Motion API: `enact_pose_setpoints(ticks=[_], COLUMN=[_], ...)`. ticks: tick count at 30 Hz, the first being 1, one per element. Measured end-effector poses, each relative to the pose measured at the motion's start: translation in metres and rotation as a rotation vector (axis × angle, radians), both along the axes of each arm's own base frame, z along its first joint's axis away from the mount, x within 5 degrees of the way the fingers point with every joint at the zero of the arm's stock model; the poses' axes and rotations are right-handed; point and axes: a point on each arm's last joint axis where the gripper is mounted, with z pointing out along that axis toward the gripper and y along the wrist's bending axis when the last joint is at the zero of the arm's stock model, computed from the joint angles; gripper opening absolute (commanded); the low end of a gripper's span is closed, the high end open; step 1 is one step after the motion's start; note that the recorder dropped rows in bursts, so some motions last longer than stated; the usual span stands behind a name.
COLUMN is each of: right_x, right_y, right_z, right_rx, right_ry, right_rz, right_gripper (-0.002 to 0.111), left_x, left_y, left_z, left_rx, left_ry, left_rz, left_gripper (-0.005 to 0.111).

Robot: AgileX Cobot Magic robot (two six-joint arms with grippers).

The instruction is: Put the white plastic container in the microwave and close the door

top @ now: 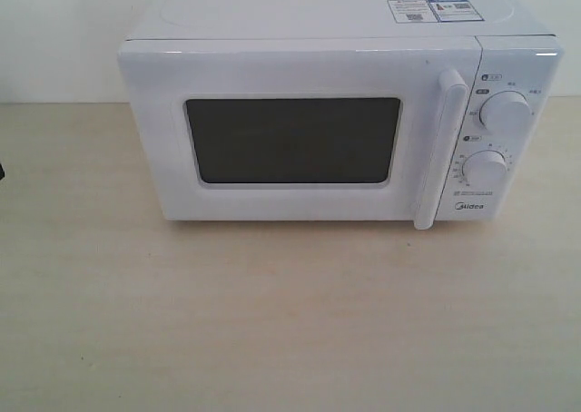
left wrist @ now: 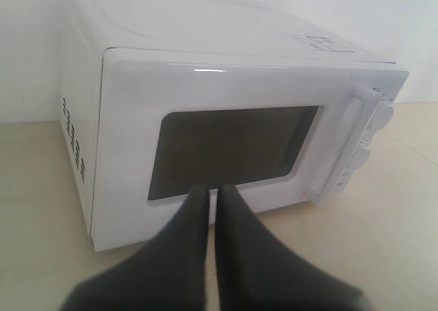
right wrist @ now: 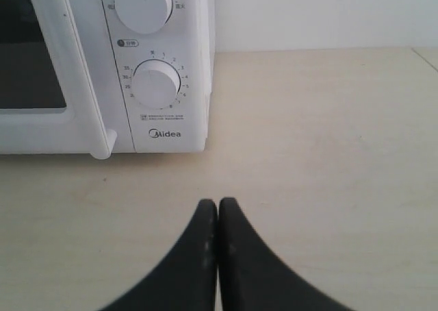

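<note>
The white microwave (top: 309,31) stands at the back of the table with its door (top: 290,72) closed flat against the body. The door's dark window (top: 292,140) and its vertical bar handle (top: 436,149) face me. The white plastic container is out of view in every frame. My left gripper (left wrist: 212,188) is shut and empty, high above the tabletop, in front of and to the left of the microwave. My right gripper (right wrist: 217,203) is shut and empty above the tabletop, in front of and to the right of the microwave's two dials (right wrist: 156,83). Only the tip of my left gripper shows in the exterior view.
The microwave sits on a pale wooden table (top: 290,321), with a white wall (top: 54,31) behind it. Vent slots (left wrist: 72,138) line the microwave's left side. The dark tip of my left gripper pokes in at the left edge of the exterior view.
</note>
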Motion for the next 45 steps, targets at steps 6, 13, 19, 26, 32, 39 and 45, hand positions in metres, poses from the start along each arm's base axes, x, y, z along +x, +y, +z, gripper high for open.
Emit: enact_pose_setpoints(ticks=[6,13,19,26,32,39,45], right_x=[0.000,0.000,0.000,0.000,0.000,0.000,0.000], right_y=[0.000,0.000,0.000,0.000,0.000,0.000,0.000], right_z=[0.000,0.000,0.000,0.000,0.000,0.000,0.000], right_rx=[0.000,0.002,0.002,0.002,0.002,0.002,0.002], right_ry=[0.000,0.000,0.000,0.000,0.000,0.000,0.000], right_rz=[0.000,-0.001,-0.001,-0.001,-0.001,-0.001,-0.001], right_gripper=[0.000,0.000,0.000,0.000,0.000,0.000,0.000], left_x=[0.000,0.000,-0.001,-0.013,-0.032,-0.035,-0.033], left_y=[0.000,0.000,0.004,0.027,0.049,0.054,0.057], left_z=[0.000,0.000,0.003,0.018,0.014,-0.030,-0.047], left_rx=[0.000,0.000,0.048,0.190,0.216,0.253,0.205], left_ry=[0.000,0.000,-0.063,-0.282,-0.379,-0.311,-0.249], left_rz=[0.000,0.000,0.029,0.193,0.403,0.464,0.498], left_gripper=[0.004,0.004,0.004,0.004,0.004,0.004,0.004])
